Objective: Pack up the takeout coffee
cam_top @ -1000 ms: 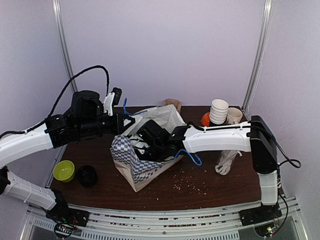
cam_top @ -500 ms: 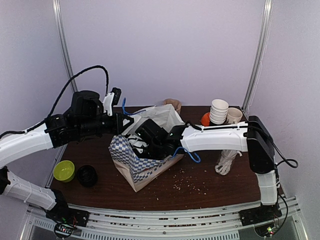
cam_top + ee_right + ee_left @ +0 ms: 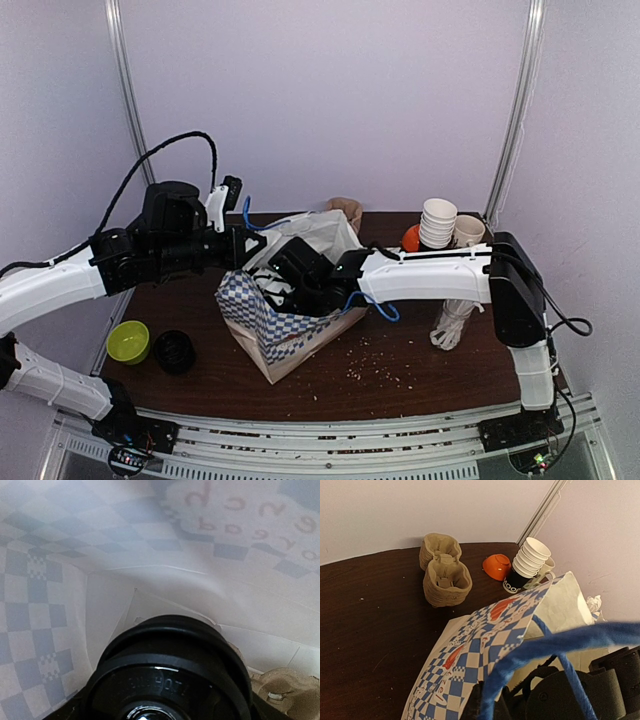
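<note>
Dark brown table (image 3: 420, 385), busy surface!
Checked paper bag (image 3: 262, 325) sits mid-table; green bowl (image 3: 128, 341) and black round item (image 3: 175, 352) front left; pulp trays (image 3: 445, 572), orange bowl (image 3: 496, 566), white cup stack (image 3: 437, 223) at back; straw glass (image 3: 452, 322) right; crumbs (image 3: 375, 360) scattered.

black cup (image 3: 512, 583): "ood", partly hidden; dark-lidded cup (image 3: 170, 677): "HOT" embossed on lid; checked bag (image 3: 485, 645): red lettering unreadable

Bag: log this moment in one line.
left gripper: shut on bag handle | right gripper: inside bag | cup and tray: in bag
</note>
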